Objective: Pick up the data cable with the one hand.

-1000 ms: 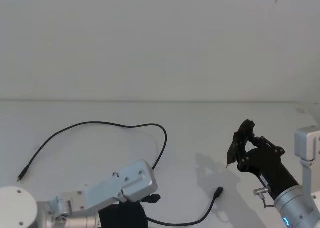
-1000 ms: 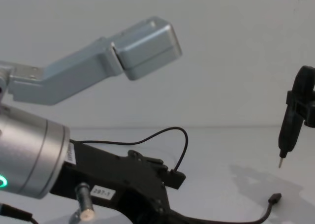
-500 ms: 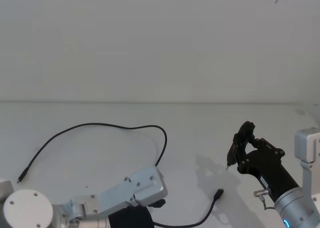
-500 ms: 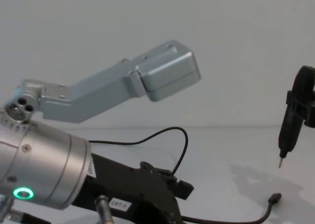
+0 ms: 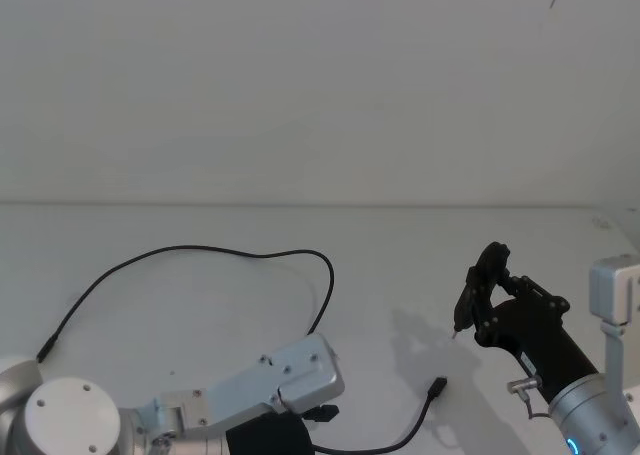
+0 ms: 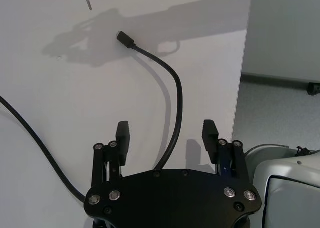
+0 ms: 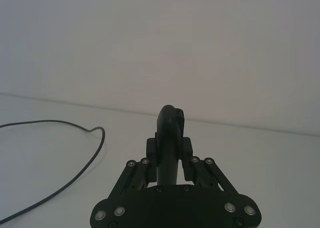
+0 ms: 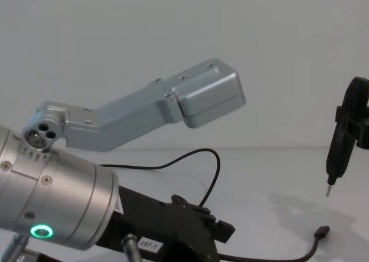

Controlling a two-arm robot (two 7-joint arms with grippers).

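Observation:
The data cable (image 5: 180,247) is a long thin black line looping across the white table, ending in a small plug (image 5: 438,383) at the front right. My left gripper (image 6: 166,138) hovers low over its near stretch, open, and in the left wrist view the cable (image 6: 178,95) runs up between the two fingers (image 6: 123,136) without being pinched. In the head view the left gripper (image 5: 318,413) sits under the silver wrist housing, which hides part of the cable. My right gripper (image 5: 487,293) is shut on a slim black tool (image 5: 467,297), held above the table near the plug.
The tool's metal pin tip (image 8: 328,188) hangs just above and beyond the plug (image 8: 323,232). The table's edge (image 6: 240,112) drops to the floor close beside the left gripper. The cable's far end (image 5: 41,355) lies at the left, with bare white table (image 5: 200,305) inside the loop.
My left arm has moved down and to the right, bringing its gripper farther along the cable's near stretch. The right arm and tool have stayed still.

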